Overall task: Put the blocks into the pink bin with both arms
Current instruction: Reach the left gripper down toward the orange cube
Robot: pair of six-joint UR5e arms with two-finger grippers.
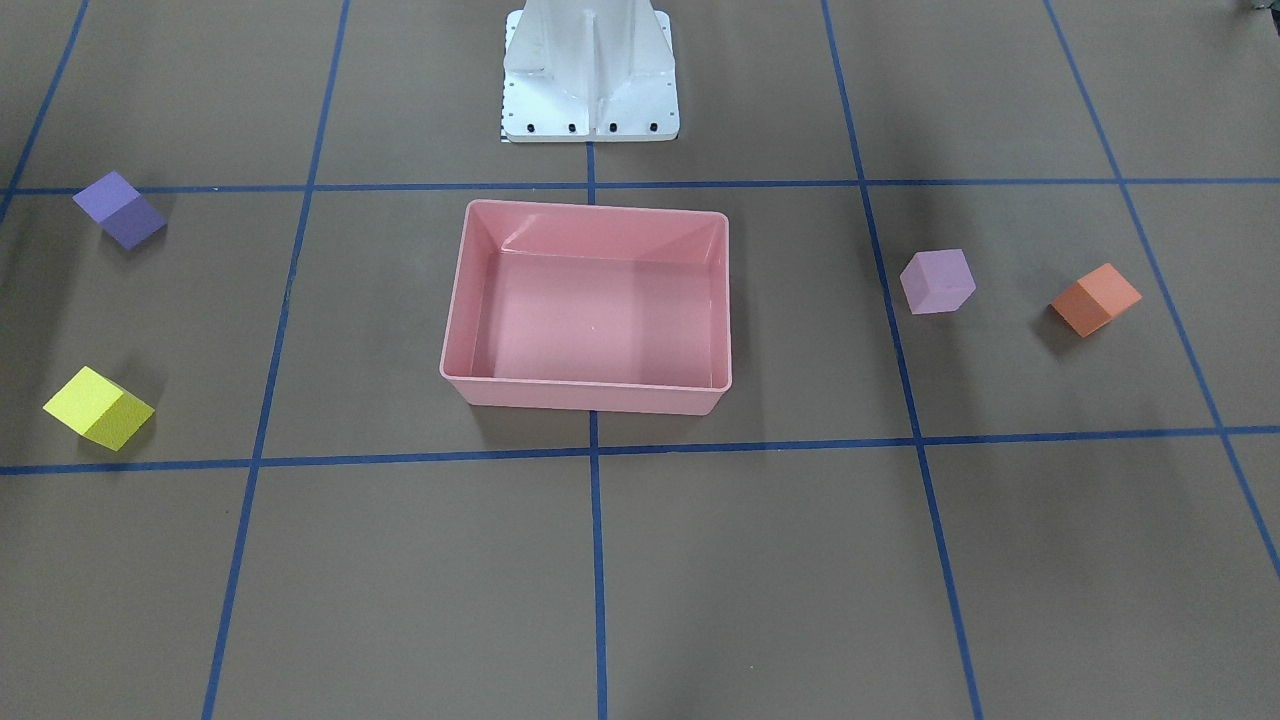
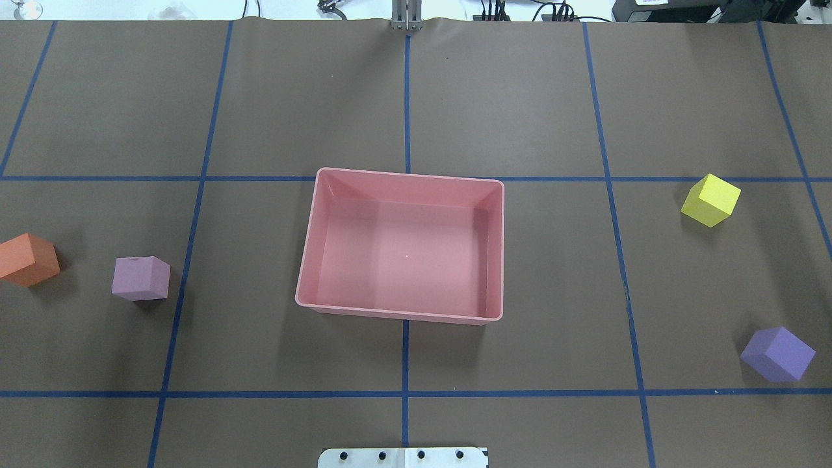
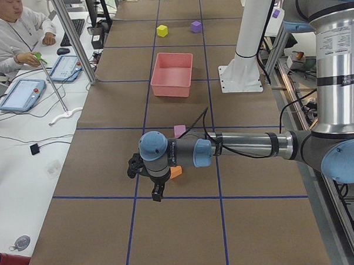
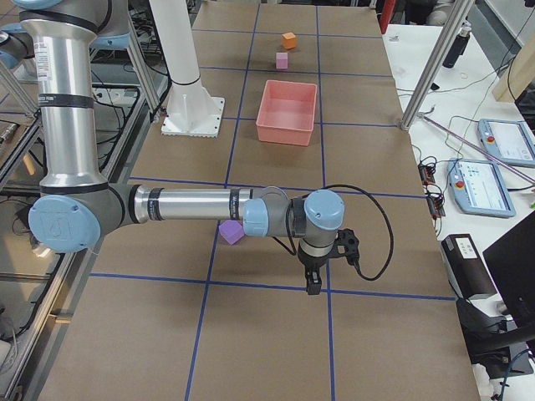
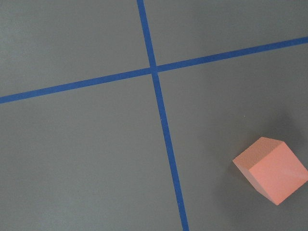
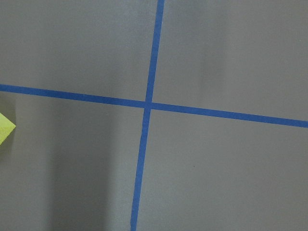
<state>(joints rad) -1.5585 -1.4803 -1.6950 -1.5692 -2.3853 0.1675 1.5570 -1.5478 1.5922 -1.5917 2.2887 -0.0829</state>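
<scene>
Left gripper (image 3: 157, 195) and right gripper (image 4: 313, 286) show only in the side views, both pointing down over the table (image 2: 260, 97). Can't tell if either's jaws are apart or together. The left wrist half hides the orange block (image 5: 270, 170), and the right forearm partly covers the purple block (image 4: 231, 231). The right wrist camera catches only a corner of the yellow block (image 6: 5, 129). Count: four blocks incl. the lilac block (image 2: 140, 278), two either side of the one pink bin (image 2: 406, 185), all outside it. Bin sits mid-table.
</scene>
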